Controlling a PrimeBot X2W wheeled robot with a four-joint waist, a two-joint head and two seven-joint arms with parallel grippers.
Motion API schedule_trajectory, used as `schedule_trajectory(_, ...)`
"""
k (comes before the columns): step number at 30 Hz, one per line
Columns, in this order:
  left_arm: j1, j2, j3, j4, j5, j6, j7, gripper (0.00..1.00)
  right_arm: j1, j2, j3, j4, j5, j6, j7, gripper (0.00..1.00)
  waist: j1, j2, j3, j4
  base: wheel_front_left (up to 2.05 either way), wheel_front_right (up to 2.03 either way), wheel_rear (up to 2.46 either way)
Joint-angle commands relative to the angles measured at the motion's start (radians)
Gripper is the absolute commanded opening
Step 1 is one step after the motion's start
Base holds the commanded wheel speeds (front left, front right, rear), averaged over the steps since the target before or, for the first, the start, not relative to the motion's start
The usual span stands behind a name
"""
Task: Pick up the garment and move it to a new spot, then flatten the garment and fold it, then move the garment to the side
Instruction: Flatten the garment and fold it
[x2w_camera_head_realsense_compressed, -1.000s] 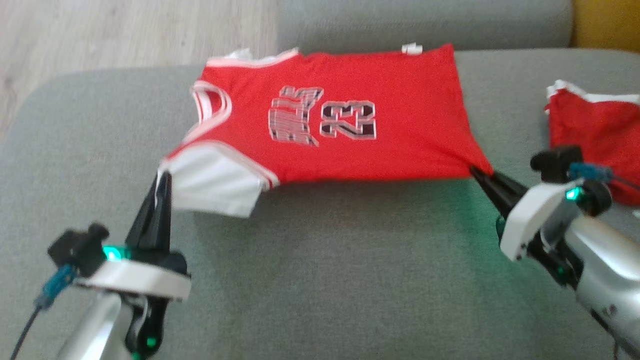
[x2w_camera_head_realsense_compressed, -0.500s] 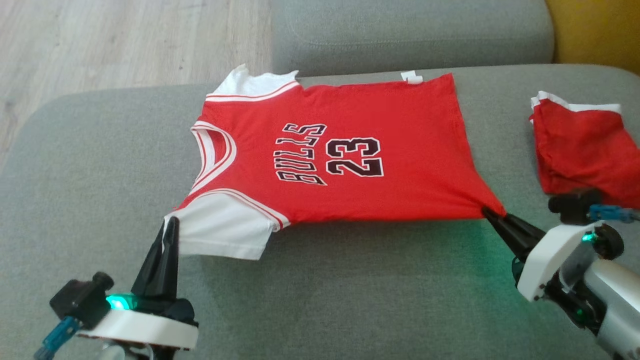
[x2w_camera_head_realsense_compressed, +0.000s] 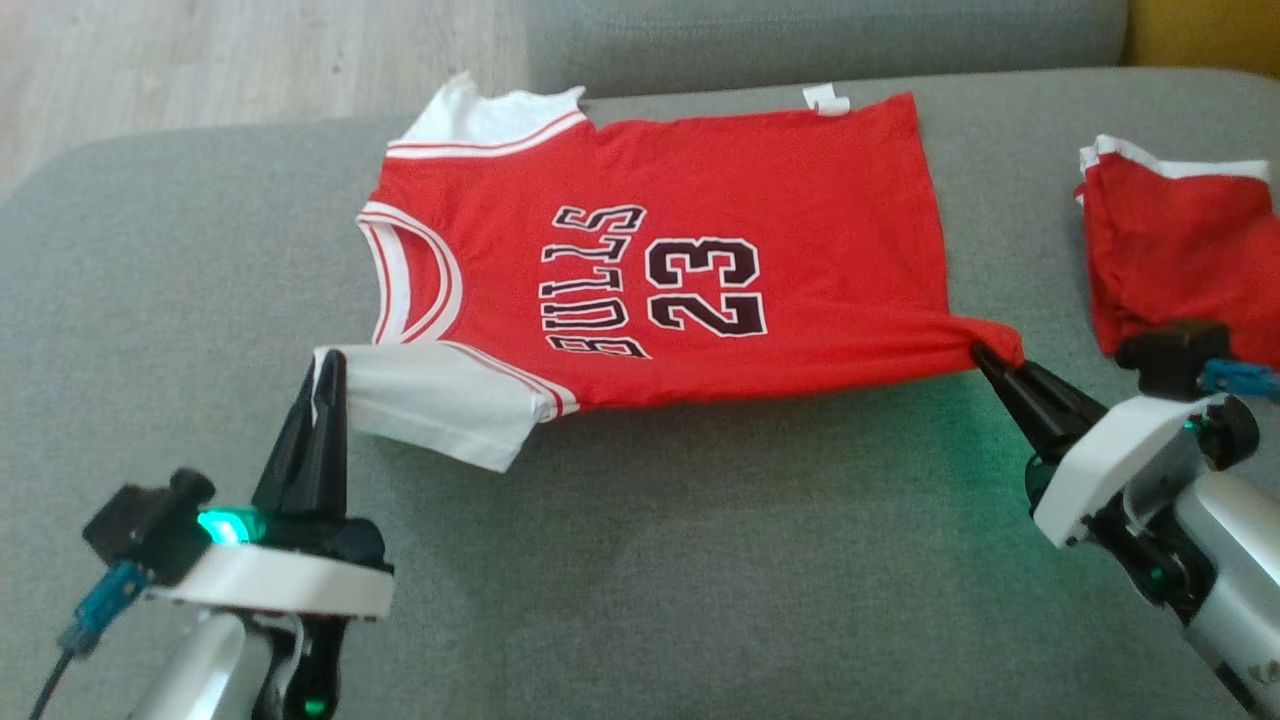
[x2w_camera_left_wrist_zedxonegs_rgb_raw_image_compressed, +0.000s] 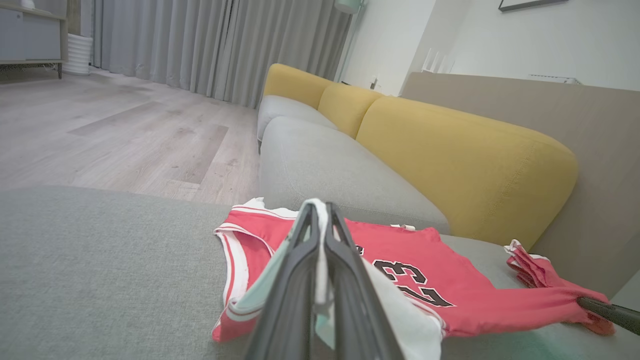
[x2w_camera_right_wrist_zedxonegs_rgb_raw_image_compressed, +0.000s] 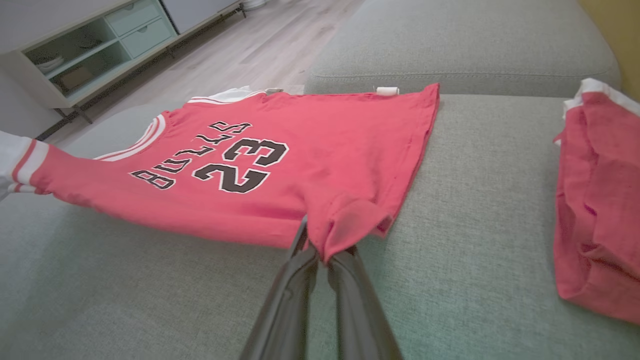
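Red jersey (x2w_camera_head_realsense_compressed: 660, 270) spread on the grey sofa cushion (x2w_camera_head_realsense_compressed: 650, 560), held at both near corners.
The left gripper (x2w_camera_head_realsense_compressed: 327, 360) is clamped shut on the white sleeve (x2w_camera_head_realsense_compressed: 430, 400) at near left, and the right gripper (x2w_camera_head_realsense_compressed: 982, 352) is clamped shut on the bunched hem corner (x2w_camera_right_wrist_zedxonegs_rgb_raw_image_compressed: 350, 220) at near right. Only thin pinches are held, so cloth could be pulled free if the arms are lifted unevenly, and a skewed fold would result. The second red garment (x2w_camera_head_realsense_compressed: 1180, 260), just beside the right arm, could be dragged. How deep the cloth sits in the left pincer cannot be told. The far sleeve is partly tucked under, and the second garment is cut off at the right.
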Motion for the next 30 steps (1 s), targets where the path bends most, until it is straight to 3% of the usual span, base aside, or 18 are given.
schedule_trajectory(1,-0.064,0.026,0.041,-0.017,0.013,0.007,0.003,0.00,-0.010,-0.006,-0.027,-0.030,-0.019,-0.001,0.007,0.00,-0.0001,-0.0001,0.019,-0.007,0.00,0.00,0.00)
schedule_trajectory(12,-0.232,0.057,0.032,0.067,0.044,0.001,0.066,0.00,-0.062,0.037,-0.120,-0.039,-0.071,-0.001,0.091,0.00,-0.0001,-0.0001,0.088,-0.013,0.00,0.00,0.00)
schedule_trajectory(19,-0.370,0.085,0.007,0.181,0.102,0.002,0.113,0.00,-0.125,0.060,-0.116,-0.004,-0.086,-0.001,0.203,0.00,-0.0001,-0.0001,0.130,-0.016,0.00,0.00,0.00)
schedule_trajectory(29,-0.565,0.068,-0.071,0.413,0.181,-0.027,0.152,0.00,-0.248,0.080,-0.087,0.075,-0.067,-0.001,0.302,0.00,-0.0001,-0.0001,0.183,-0.013,0.00,0.00,0.00)
schedule_trajectory(30,-0.583,0.064,-0.076,0.435,0.187,-0.029,0.148,0.00,-0.265,0.081,-0.085,0.086,-0.067,-0.001,0.302,0.07,-0.0001,-0.0001,0.189,-0.014,0.00,0.00,0.00)
